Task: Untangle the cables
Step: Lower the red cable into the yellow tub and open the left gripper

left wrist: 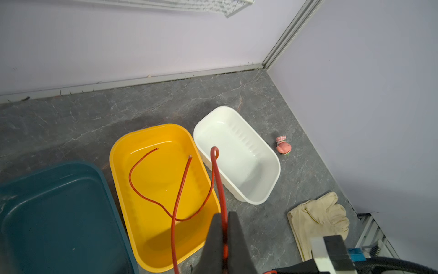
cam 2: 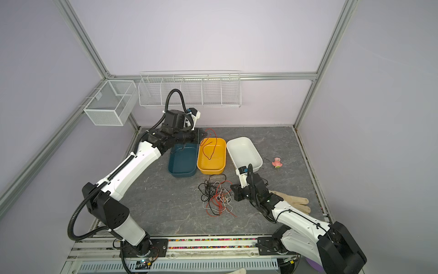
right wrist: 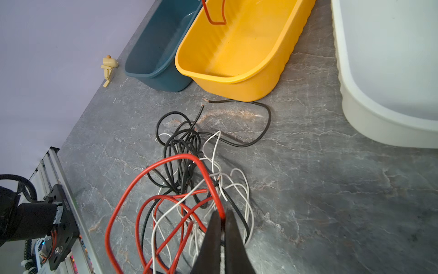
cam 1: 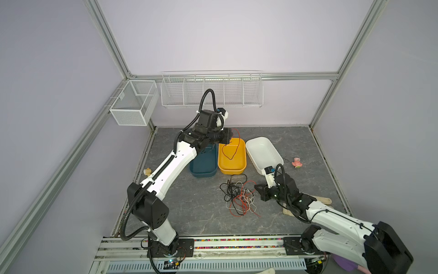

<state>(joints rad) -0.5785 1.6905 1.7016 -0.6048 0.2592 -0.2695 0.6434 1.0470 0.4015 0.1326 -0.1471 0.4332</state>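
My left gripper (cam 1: 230, 136) (left wrist: 224, 215) is raised over the yellow bin (cam 1: 231, 171) and shut on a red cable (left wrist: 180, 185). That cable loops up past the jaws, and its free ends hang down into the bin. The other cables (cam 1: 239, 197) (right wrist: 189, 178), red, white and black, lie tangled on the grey tabletop in front of the bins. My right gripper (cam 1: 256, 189) (right wrist: 222, 214) is low at the tangle's right edge. It is shut on a red cable (right wrist: 208, 180) that arches up out of the heap.
A dark blue bin (cam 1: 203, 174) and a white bin (cam 1: 263, 151) flank the yellow one. A pink toy (cam 1: 296, 163) lies right of the white bin and a cream glove (cam 2: 294, 201) lies under the right arm. A small yellow toy (cam 1: 147, 171) sits at the left wall. Wire baskets (cam 1: 213, 92) hang on the back wall.
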